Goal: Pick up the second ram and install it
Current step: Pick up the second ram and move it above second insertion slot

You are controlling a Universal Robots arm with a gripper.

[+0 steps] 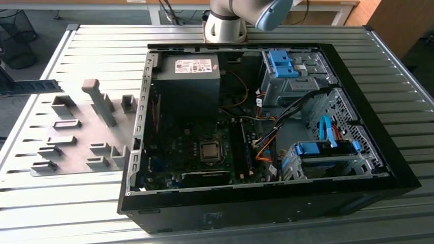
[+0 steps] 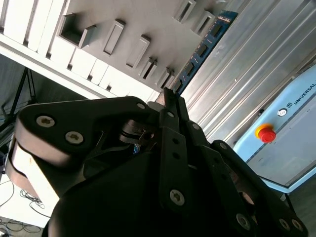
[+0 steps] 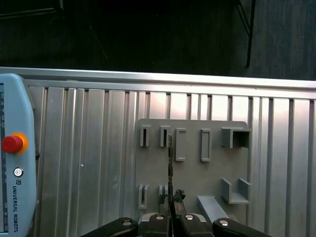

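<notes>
The second ram (image 2: 200, 52) is a thin blue-green stick with black chips, and my gripper (image 2: 170, 96) is shut on one end of it. In the first wrist view the ram (image 3: 170, 163) appears edge-on, rising from the closed fingertips of the gripper (image 3: 171, 197) above the grey fixture plate (image 3: 192, 173). In the exterior view the ram (image 1: 34, 86) hangs in the air at the far left, over the table's edge and beyond the fixture plate (image 1: 81, 137). It is well away from the open PC case (image 1: 257, 127) and its black memory slots (image 1: 241, 147).
Grey fixture blocks (image 1: 98, 101) stand on the plate, one of them tall. The arm's base (image 1: 227, 23) sits behind the case. A teach pendant (image 3: 15, 158) with a red button lies on the ribbed metal table (image 1: 68, 213). Inside the case are cables and blue drive bays (image 1: 318, 150).
</notes>
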